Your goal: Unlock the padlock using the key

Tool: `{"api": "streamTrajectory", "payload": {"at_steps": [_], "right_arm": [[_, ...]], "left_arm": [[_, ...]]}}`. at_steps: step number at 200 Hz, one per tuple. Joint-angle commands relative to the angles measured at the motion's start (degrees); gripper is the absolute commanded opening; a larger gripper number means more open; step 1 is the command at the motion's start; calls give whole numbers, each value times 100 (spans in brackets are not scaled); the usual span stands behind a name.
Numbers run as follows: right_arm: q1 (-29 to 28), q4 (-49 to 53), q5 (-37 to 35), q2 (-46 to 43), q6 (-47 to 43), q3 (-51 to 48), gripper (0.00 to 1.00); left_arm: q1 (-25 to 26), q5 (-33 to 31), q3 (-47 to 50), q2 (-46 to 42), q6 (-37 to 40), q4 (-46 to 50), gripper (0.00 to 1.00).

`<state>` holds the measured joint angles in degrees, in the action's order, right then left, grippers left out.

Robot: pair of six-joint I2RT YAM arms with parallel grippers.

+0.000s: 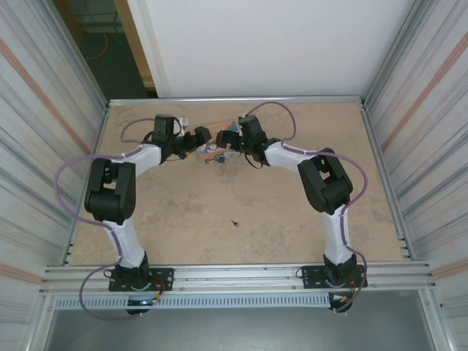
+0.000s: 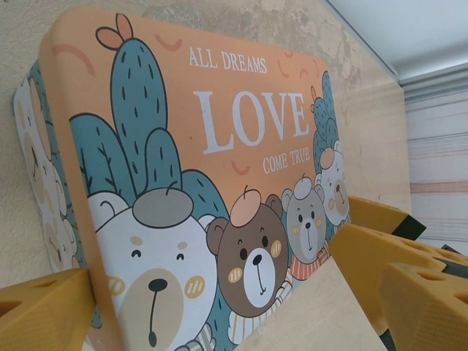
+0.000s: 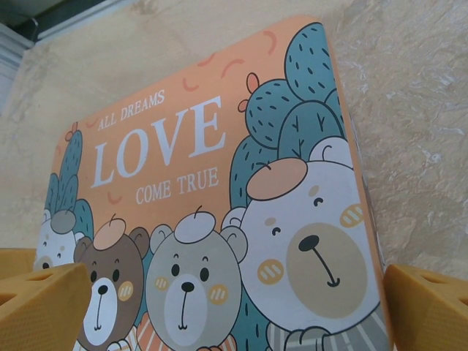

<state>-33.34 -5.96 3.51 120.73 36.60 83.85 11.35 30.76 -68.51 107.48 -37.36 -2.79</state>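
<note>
At the far middle of the surface (image 1: 292, 219), both arms close in on the orange "LOVE" tin (image 1: 216, 139), and the task looks barely begun. On the left, the left tool (image 1: 196, 139) has its yellow fingers (image 2: 44, 314) spread wide, one at each side of the tin. In the left wrist view the left finger touches the tin's corner, but the pair only flanks the tin and does not squeeze it. The tin lies flat between the two tools, its lid of bears and cactus facing up. On the right, the right tool (image 1: 228, 139) sits astride the tin's other end. Its fingers (image 3: 431, 307) are likewise wide apart, just beside the tin's edges, and they do not grip it either. I cannot pick out the padlock for certain. The small pale and bluish bits at the tin's near edge in the top view are its print. No key is to be made out at either tool. By my reading, finding the lock, taking the key, seating it and turning it are all left to do. Nearer, at the middle of the surface and well apart from both tools, lies a small dark speck (image 1: 235, 222), too tiny to identify. The tin stands in the way, since both tools are at it, though neither holds it yet.
</note>
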Motion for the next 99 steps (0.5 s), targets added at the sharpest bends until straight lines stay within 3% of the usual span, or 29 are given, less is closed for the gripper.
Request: {"api": "streamTrajectory", "payload": {"at_steps": [1, 99], "right_arm": [[-153, -112, 386, -269, -162, -220, 99], [-460, 11, -446, -2210, -94, -2490, 88]], "left_arm": [[224, 272, -198, 72, 107, 85, 99], [1081, 315, -229, -10, 142, 285, 99]]}}
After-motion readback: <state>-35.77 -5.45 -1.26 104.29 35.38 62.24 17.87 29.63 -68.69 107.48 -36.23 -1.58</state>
